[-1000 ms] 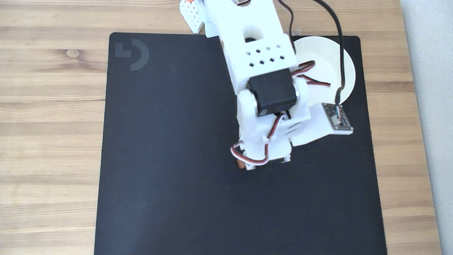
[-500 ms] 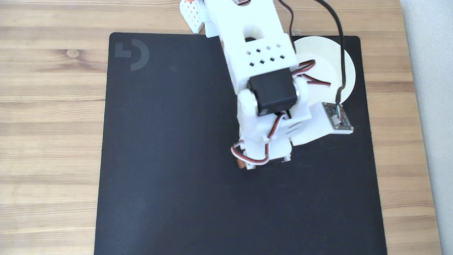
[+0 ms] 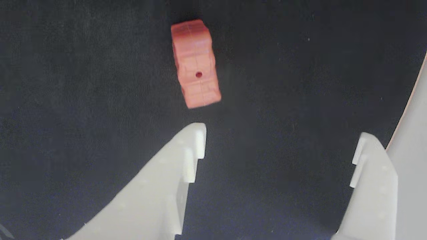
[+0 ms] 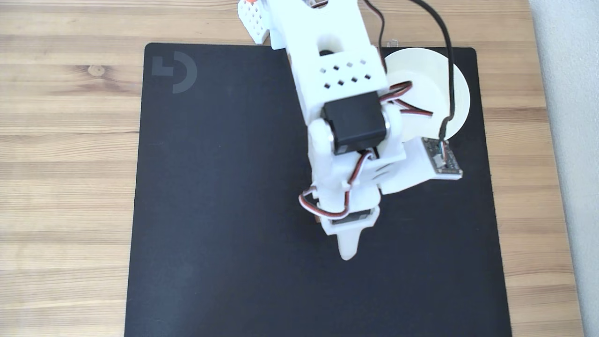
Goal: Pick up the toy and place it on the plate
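Note:
The toy is a small reddish-brown block lying on the black mat, its thin edge with a tiny dark hole facing the wrist camera. My gripper is open and holds nothing. The toy lies just beyond the left fingertip, outside the gap between the fingers and apart from them. In the fixed view one white finger sticks out from under the wrist toward the mat's middle. The plate is round and white at the mat's upper right, partly covered by the arm and its cables.
A black mat covers most of the wooden table. The wrist camera board juts out to the side of the arm, over the plate's near edge. A grey strip runs along the right side.
In the fixed view a white finger now sticks out below the wrist where none showed before. The wrist has shifted slightly left.

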Robot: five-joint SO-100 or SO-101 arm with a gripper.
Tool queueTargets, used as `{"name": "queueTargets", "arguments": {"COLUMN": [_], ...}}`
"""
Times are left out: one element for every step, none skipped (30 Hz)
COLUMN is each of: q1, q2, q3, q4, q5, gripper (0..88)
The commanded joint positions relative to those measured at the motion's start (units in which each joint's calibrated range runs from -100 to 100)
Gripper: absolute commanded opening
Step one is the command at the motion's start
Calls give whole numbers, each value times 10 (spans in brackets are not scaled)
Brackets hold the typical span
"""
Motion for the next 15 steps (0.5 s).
{"name": "queueTargets", "arguments": {"q1": [8, 8, 8, 8, 8, 7, 6, 6, 5, 4, 4, 4, 4, 3, 3], "q2": [-2, -2, -2, -2, -2, -2, -2, -2, -2, -2, -2, -2, -2, -2, -2], "q3": [-23, -23, -23, -23, -23, -23, -23, -23, -23, -22, -19, -18, -18, -18, -18], "q4": [-1, -1, -1, -1, -1, -1, 0, 0, 2, 3, 4, 4, 4, 4, 5], "q5": [-2, -2, -2, -2, -2, -2, -2, -1, 2, 3, 3, 3, 3, 4, 4], "gripper": [309, 309, 309, 309, 309, 309, 309, 309, 309, 309, 309, 309, 309, 309, 309]}}
